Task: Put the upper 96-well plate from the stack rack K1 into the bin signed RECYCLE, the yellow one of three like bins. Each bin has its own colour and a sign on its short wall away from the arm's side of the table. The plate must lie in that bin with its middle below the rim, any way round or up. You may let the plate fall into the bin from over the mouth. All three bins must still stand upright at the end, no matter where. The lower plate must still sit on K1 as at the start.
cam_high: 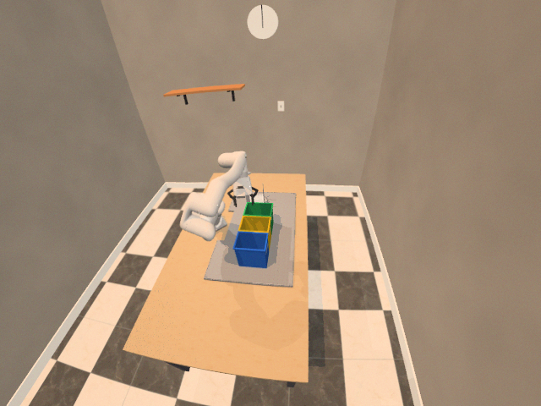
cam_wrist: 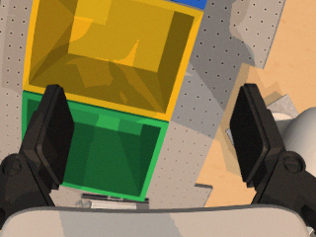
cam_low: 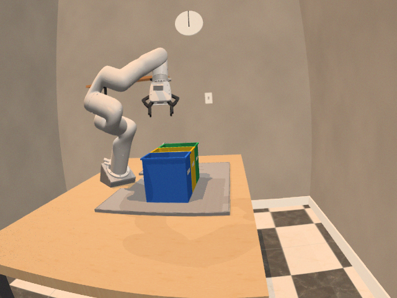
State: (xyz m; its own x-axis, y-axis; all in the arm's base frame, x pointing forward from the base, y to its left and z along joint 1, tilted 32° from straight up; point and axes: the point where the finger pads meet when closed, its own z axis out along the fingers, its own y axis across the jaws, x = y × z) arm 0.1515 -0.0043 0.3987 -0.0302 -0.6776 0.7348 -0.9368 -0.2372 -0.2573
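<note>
while our gripper [cam_low: 159, 112] hangs spread and empty above the green bin [cam_low: 179, 144], we should descend squarely over rack k1's upper plate.

- Bench [cam_low: 96, 243] was light wood, standing on a checkered floor [cam_low: 307, 243].
- Grey mat [cam_low: 211, 198] lay flat on it.
- Arm's base [cam_low: 105, 180] sat at the mat's edge.
- Blue bin [cam_low: 166, 180], yellow bin [cam_high: 254, 224], green bin [cam_high: 258, 209] stood in a touching row on the mat.

Three bins: blue [cam_high: 251, 255], yellow [cam_high: 254, 224], green [cam_high: 258, 209].
</note>
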